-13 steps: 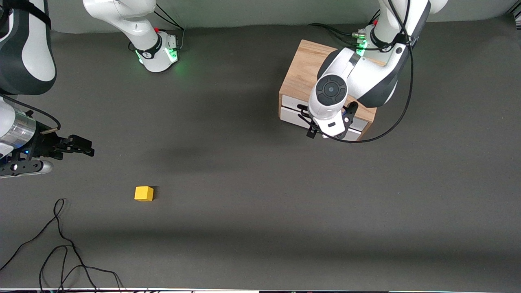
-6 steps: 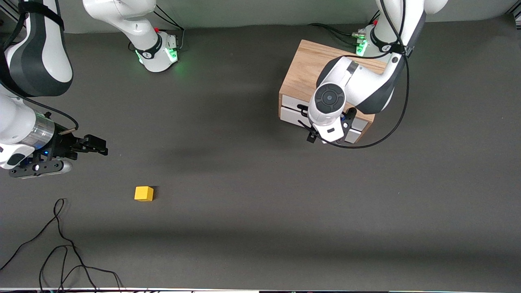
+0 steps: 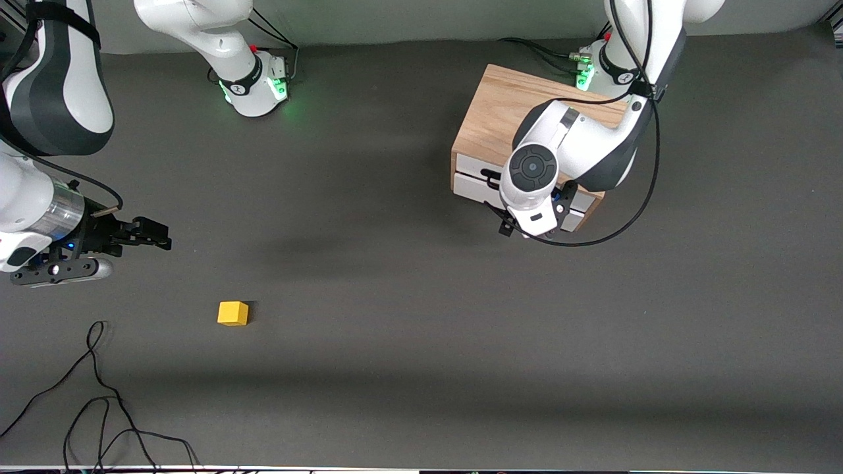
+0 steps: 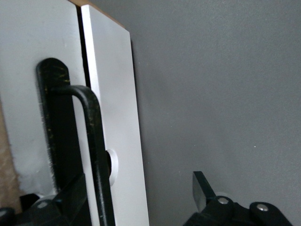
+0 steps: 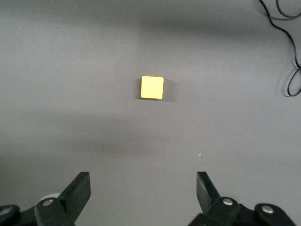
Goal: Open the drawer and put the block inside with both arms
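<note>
The yellow block (image 3: pixel 233 313) (image 5: pixel 152 87) lies alone on the dark table toward the right arm's end. My right gripper (image 3: pixel 160 236) (image 5: pixel 143 189) hangs open over bare table a short way from the block, holding nothing. The oak cabinet (image 3: pixel 494 112) stands toward the left arm's end. Its white drawer front (image 3: pixel 471 188) (image 4: pixel 115 122) carries a black wire handle (image 3: pixel 490 176) (image 4: pixel 96 155). My left gripper (image 3: pixel 532 228) (image 4: pixel 141 200) is right in front of the drawer, open. The handle bar stands between its fingers, close to one of them and not clamped.
A loose black cable (image 3: pixel 99 388) (image 5: pixel 289 52) curls on the table near the front edge at the right arm's end. A second white panel (image 3: pixel 475 164) sits below the drawer front. Both green-lit arm bases (image 3: pixel 260 85) stand along the table's back edge.
My right gripper has come in from the table's end toward the middle, then eased back slightly. My left hand has shifted a little along the drawer front. The block has not moved.
</note>
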You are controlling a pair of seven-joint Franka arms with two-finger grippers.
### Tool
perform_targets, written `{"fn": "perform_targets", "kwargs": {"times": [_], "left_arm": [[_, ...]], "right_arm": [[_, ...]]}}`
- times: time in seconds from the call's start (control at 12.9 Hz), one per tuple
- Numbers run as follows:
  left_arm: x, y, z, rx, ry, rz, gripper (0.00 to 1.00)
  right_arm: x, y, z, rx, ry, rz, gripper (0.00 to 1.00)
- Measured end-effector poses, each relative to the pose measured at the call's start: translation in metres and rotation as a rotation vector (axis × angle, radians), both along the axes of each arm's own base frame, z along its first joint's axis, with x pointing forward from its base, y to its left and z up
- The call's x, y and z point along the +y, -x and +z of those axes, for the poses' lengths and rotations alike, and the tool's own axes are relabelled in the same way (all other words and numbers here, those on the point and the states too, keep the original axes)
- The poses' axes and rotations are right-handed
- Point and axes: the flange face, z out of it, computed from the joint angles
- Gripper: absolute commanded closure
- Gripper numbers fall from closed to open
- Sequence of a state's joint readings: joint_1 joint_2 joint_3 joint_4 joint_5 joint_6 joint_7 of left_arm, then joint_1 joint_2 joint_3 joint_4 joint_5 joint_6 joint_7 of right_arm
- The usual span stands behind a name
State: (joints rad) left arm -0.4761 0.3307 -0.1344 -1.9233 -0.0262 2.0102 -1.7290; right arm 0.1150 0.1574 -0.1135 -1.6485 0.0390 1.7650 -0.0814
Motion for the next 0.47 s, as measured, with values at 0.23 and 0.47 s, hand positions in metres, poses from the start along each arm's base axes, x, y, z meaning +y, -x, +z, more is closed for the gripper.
{"fn": "perform_targets", "kwargs": {"times": [0.23,0.47], "left_arm": [[0.0006,-0.0036,-0.0053,-0.011,0.007,0.004,0.00],[0.0003,-0.0038,-0.0071,-0.011,0.007,0.004,0.00]], "right_arm": [[-0.0070,-0.0002,-0.0002,-0.003,0.002,-0.012,0.00],[-0.0042,-0.0018,0.0002,-0.018,0.002,-0.008,0.00]]}}
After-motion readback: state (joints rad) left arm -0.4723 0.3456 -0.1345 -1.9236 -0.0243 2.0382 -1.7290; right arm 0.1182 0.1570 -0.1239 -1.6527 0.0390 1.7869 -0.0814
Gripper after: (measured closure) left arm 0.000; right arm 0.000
